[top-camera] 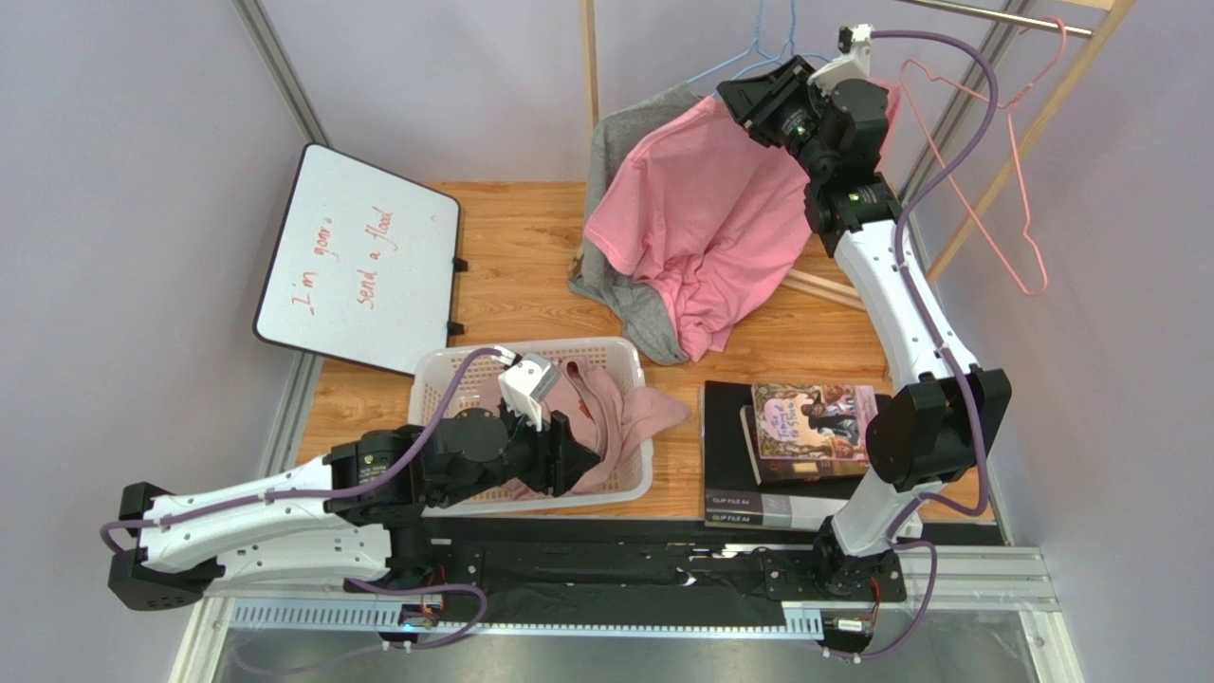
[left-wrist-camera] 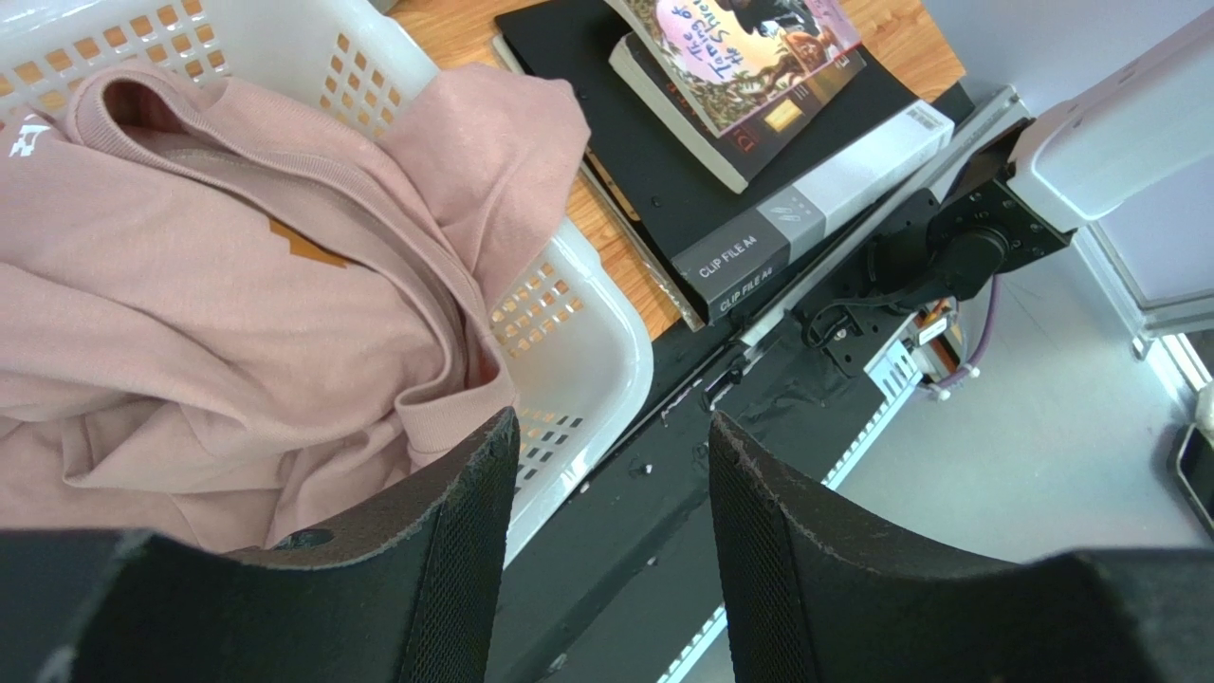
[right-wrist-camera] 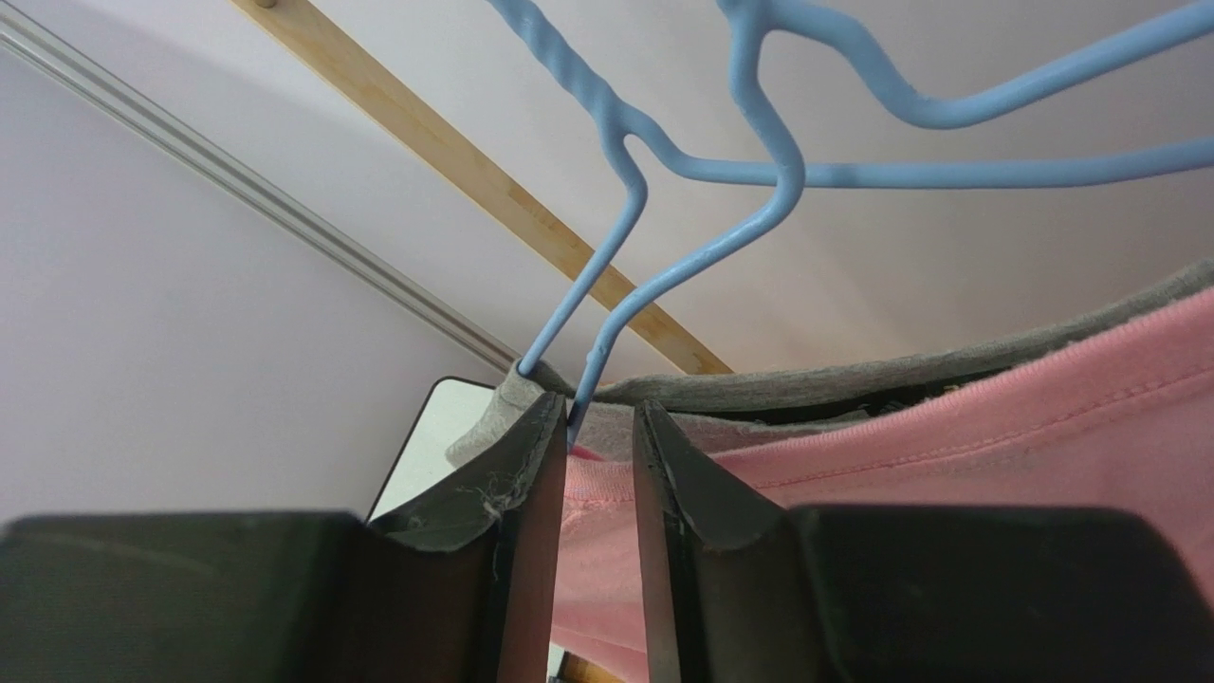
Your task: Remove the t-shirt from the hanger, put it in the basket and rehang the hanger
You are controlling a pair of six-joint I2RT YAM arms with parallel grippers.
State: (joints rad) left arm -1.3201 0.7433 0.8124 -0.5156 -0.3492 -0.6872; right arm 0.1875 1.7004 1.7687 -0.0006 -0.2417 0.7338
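Note:
A pink t-shirt [top-camera: 698,214] hangs at the back on a blue wire hanger [top-camera: 755,50], over a grey t-shirt [top-camera: 627,306]. My right gripper [top-camera: 741,97] is raised at the pink shirt's top edge. In the right wrist view the jaws [right-wrist-camera: 587,427] stand narrowly apart with pink fabric [right-wrist-camera: 998,413] between them, and the blue hanger wire [right-wrist-camera: 627,143] runs down to the tips; the grey shirt [right-wrist-camera: 855,382] lies just behind. My left gripper [top-camera: 592,448] is open and empty over the near right corner of the basket [left-wrist-camera: 599,356].
A white basket [top-camera: 470,363] holds a pale pink garment [top-camera: 613,413]. A whiteboard [top-camera: 356,256] lies at the left. Stacked books on a black file [top-camera: 805,427] lie at the right. An empty pink hanger [top-camera: 998,171] hangs on the wooden rack [top-camera: 1026,135].

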